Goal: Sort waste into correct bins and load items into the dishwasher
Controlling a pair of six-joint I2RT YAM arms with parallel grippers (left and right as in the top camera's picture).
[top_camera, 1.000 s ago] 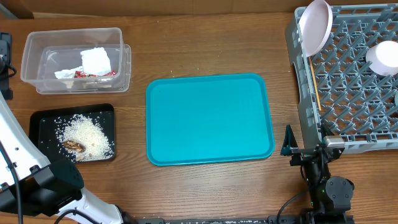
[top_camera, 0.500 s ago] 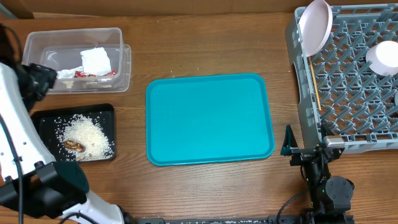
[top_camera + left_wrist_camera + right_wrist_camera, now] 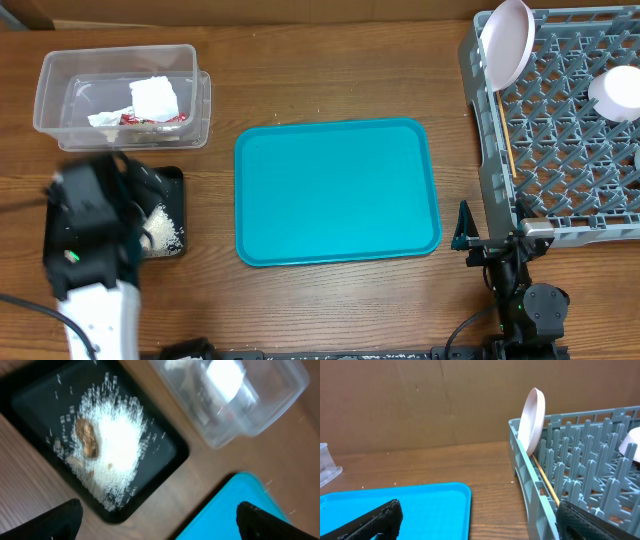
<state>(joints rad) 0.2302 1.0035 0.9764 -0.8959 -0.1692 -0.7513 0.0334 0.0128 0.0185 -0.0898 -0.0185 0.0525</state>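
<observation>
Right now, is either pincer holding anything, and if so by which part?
Nothing is held. The left pincer stands open above the black tray of rice, and the right pincer stands open and empty beside the dish rack.

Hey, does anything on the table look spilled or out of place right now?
Nothing stands out. The rice and brown scrap sit inside the black tray, the napkin and red wrapper in the clear tub, and the plate stands upright in the rack.
</observation>
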